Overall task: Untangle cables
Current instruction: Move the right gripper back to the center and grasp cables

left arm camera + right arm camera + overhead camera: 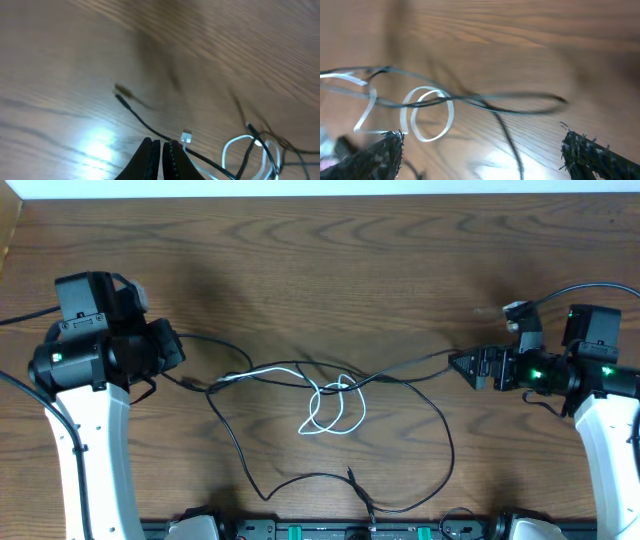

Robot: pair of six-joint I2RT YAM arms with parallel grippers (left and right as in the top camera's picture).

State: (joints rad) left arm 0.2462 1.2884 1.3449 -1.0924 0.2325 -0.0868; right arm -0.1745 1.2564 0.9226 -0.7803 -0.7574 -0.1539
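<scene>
Currently the cables (330,395) lie knotted mid-tabletop (300,250), between the two arms; the white cord (322,418) loops at the knot; one black cord (420,363) runs sideways from the knot to just beside the right fingers (468,366); those stand wide apart, holding nothing; left fingers (161,155) are pressed together, and whether they pinch a cord cannot be told; the right arm looks better placed for that strand.

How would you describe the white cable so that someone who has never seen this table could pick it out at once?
Look at the middle of the wooden table, where thin cords lie tangled. Among the black cables, the white cable curls in small loops. It is the only white one; its neighbours are all black.
</scene>
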